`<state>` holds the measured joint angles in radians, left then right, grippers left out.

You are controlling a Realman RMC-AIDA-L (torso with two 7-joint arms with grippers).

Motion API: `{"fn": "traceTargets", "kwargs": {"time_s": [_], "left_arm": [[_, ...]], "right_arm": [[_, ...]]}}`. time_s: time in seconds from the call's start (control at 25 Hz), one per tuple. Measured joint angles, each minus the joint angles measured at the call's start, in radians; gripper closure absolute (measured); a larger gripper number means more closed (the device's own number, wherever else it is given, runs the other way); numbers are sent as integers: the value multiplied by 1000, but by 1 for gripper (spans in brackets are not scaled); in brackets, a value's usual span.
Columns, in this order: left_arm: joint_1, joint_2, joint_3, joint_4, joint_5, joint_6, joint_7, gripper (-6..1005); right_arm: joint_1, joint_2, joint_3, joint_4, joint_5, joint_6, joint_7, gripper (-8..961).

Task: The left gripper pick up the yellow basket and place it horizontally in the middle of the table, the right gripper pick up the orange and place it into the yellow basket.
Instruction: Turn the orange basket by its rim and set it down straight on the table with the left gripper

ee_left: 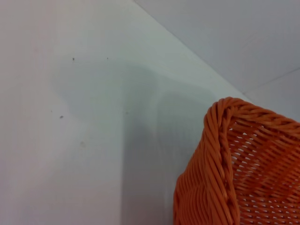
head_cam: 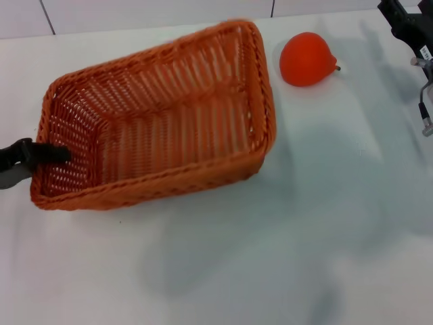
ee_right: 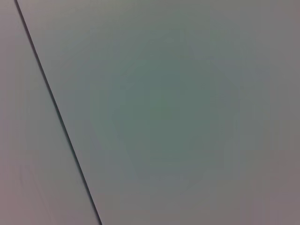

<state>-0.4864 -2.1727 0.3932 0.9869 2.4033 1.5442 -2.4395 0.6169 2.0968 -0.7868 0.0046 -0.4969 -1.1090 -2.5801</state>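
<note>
- While the left gripper (head_cam: 40,154) pinches the short left-end wall of the yellow basket (head_cam: 162,122), one finger inside it, the basket's long axis runs skewed, its far right end angled toward the table's (head_cam: 270,257) back edge (not yet horizontal).
- Just beside that raised right corner lies the orange (head_cam: 308,59), on the tabletop, outside the basket.
- Nearer the fruit is the right gripper (head_cam: 404,20), at the far right edge; I cannot tell its jaw state.
</note>
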Motion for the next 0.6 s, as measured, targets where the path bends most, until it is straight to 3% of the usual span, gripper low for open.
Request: {"fn": "traceTargets", "kwargs": {"time_s": [0.56,0.6], "left_arm": [[42,-1,13,-78,-125,5,6,730],[48,-1,21,-78,-141,8,7,692]], "right_arm": [[4,0,-5,0,-3,26,0,29],[4,0,-7,0,-5,25,0,31]]}}
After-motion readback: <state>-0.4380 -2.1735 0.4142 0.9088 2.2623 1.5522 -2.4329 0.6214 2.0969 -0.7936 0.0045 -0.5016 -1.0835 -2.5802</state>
